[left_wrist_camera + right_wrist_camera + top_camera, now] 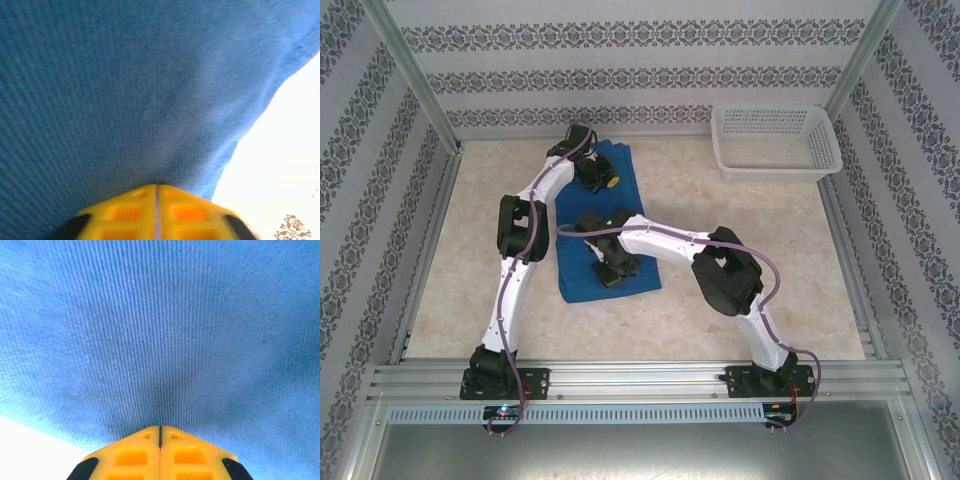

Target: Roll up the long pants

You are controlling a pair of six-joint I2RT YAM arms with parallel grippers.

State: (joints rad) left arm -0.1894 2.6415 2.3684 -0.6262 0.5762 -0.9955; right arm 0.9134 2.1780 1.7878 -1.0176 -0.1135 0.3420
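Note:
The long pants [620,190] lie on the table as a narrow royal-blue strip running from far to near. My left gripper [598,182] rests on their far end, close to the right edge of the cloth. In the left wrist view its yellow fingertips [157,186] meet with only a hairline slit and press on the fabric [125,90]. My right gripper [615,272] sits on the near end of the strip. Its fingertips [160,427] are shut tight against the ribbed blue fabric [160,330], which dimples slightly there. I cannot see whether cloth is pinched in either one.
A white mesh basket [775,172] stands at the back right of the table. Patterned walls and metal posts close in the sides and back. Pale marbled tabletop [760,260] stretches to the right of the pants, with a narrower strip on the left.

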